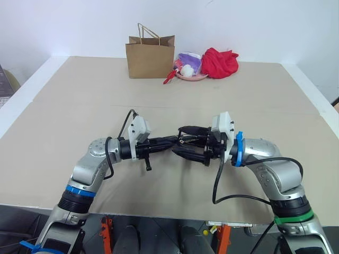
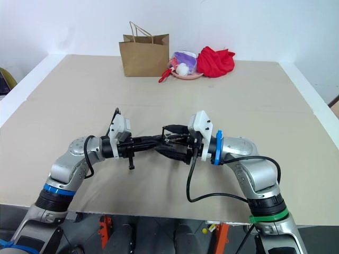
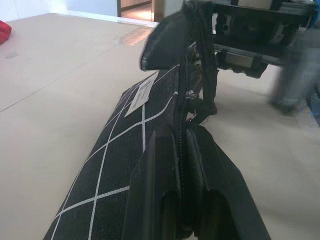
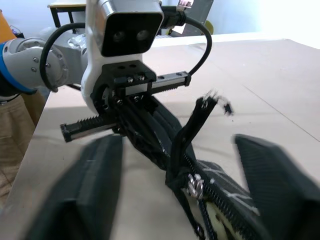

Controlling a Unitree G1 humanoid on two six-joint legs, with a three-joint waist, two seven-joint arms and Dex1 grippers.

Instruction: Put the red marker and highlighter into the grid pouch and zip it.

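Pincers met at frame centre: the left pincer (image 3: pixel 182 165) was clamped on the grid pouch (image 3: pixel 120 150), while the right pincer (image 4: pixel 175 165) stood apart, straddling its zipper end. Beneath lay the beige table (image 1: pixel 79 95), with a brown paper bag (image 1: pixel 150 57) at top centre.

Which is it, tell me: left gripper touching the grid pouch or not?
Touching. The left wrist view shows the left gripper with its fingers clamped on the grid pouch at its zipper edge.
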